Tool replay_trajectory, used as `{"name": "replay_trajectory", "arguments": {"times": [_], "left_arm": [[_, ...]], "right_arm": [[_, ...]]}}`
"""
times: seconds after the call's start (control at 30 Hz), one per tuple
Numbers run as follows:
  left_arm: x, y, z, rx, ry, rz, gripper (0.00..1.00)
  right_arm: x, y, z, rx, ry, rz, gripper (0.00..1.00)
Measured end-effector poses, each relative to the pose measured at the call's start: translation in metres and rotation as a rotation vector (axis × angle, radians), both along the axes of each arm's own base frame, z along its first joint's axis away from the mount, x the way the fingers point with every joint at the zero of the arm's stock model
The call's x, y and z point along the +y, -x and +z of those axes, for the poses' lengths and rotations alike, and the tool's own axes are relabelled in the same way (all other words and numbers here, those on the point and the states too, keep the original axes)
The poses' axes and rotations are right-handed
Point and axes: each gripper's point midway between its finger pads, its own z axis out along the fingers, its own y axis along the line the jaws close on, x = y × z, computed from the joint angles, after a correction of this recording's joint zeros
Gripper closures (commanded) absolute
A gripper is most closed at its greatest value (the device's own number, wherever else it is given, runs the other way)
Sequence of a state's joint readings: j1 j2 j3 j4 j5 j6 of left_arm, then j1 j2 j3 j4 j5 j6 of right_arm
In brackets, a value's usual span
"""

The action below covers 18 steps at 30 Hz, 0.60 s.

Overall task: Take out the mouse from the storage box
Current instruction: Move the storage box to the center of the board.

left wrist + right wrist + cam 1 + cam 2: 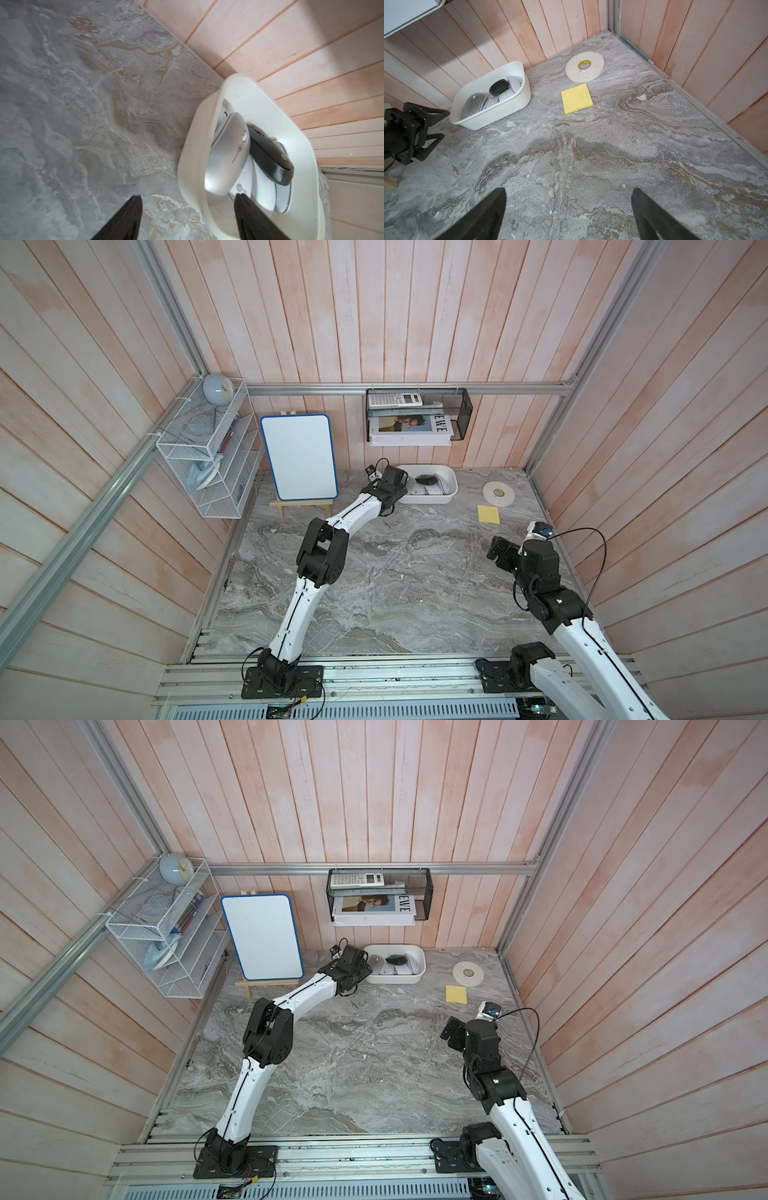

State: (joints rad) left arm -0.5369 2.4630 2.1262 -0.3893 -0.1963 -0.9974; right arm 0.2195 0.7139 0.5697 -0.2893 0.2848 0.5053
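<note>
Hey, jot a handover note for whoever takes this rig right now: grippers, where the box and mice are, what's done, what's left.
Left gripper: open, just short of an end wall of the shallow white plastic storage box, both fingers still outside; nothing gripped yet.
Right gripper: open, idle above the grey marbled tabletop.
Box: at the tabletop's far edge. Inside, a flat silver mouse leans tilted by the left gripper; a black mouse lies on white mice.
Done: approach only. Left: grasp a mouse, lift it out.

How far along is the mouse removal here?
Done: nothing; the silver mouse and black mouse lie inside the storage box. In hand: the open left pincer is just short of the box's end wall beside the silver mouse, gripping nothing. Remaining: grasp, lift out. The right pincer hangs open.
</note>
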Motion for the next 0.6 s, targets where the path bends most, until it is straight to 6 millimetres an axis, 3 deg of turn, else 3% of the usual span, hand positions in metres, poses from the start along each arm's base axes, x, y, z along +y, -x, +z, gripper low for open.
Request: {"name": "replay_trajectory", "arguments": {"times": [0.6], "left_arm": [[-0.008, -0.002, -0.012, 0.034, 0.024, -0.013, 0.7]], "right_arm": [[0.002, -0.002, -0.003, 0.012, -0.003, 0.01, 0.02]]}}
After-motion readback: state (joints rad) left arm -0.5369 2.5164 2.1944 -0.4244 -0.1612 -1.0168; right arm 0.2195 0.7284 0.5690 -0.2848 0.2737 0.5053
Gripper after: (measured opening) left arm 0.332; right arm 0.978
